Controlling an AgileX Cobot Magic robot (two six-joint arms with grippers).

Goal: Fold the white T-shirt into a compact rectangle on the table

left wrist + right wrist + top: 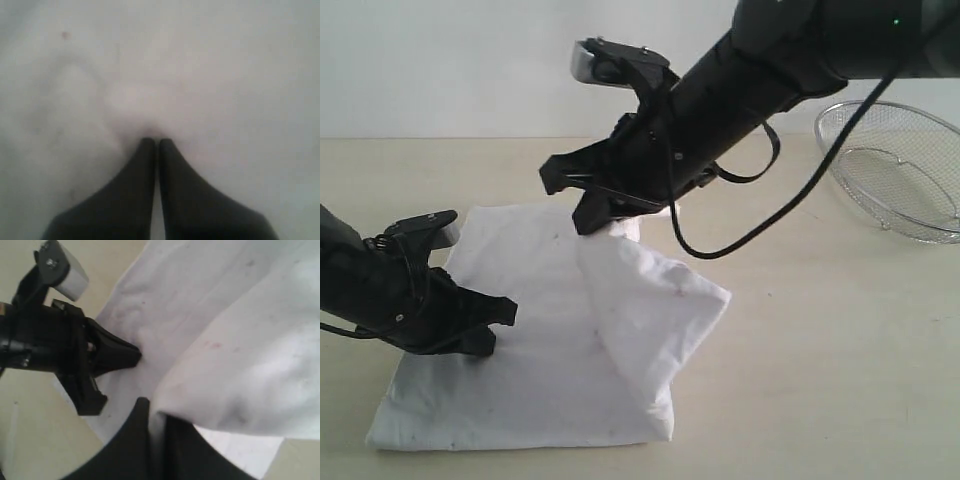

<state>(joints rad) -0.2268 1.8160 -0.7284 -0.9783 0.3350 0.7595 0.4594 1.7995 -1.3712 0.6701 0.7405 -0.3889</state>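
You have one wire-mesh basket (895,170) at the upper right of the frame, bare mesh showing, well apart from the one white T-shirt (550,380), which lies partly folded on the table (840,350) at lower centre. Of your two grippers, the right gripper (595,222) pinches a raised fold at the shirt's upper edge. The left gripper (485,345) has its jaws pressed together, tips on the cloth.

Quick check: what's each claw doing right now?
Left claw: closed, tips pressing down on the white T-shirt, no cloth visibly pinched.
Right claw: closed on a raised fold of the white T-shirt.
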